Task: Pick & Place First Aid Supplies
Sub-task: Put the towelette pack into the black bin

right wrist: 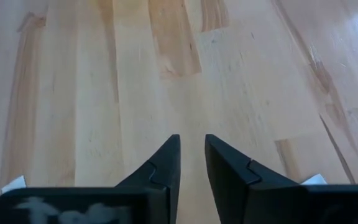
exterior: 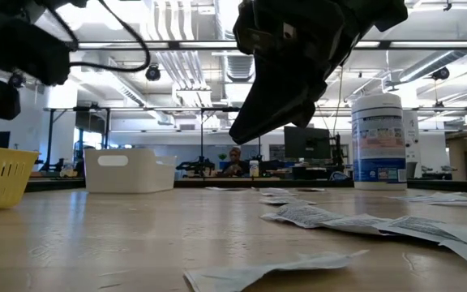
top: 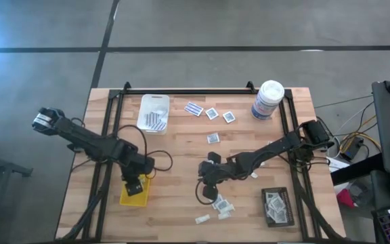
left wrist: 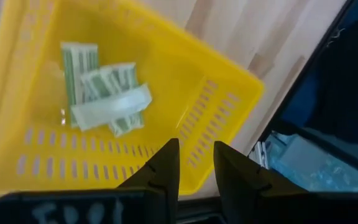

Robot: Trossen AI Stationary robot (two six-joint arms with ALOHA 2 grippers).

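Several pale narrow strips [left wrist: 104, 93] lie loose inside yellow tray [left wrist: 222, 106]; left gripper [left wrist: 196, 163] above it, fingers slightly apart, empty. Right gripper [right wrist: 192, 155] over bare table [right wrist: 104, 93] near scattered packets [top: 221, 205], fingers narrowly apart, holding nothing

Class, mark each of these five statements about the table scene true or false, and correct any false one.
1. The left gripper hangs over the yellow tray. True.
2. The yellow tray holds no packets. False: several green-striped packets lie in it.
3. The tall white canister lies on its side. False: it stands upright near the table's far right corner.
4. The right gripper has a packet between its fingers. False: only bare wood shows between them.
5. The black tray holds packets. True.
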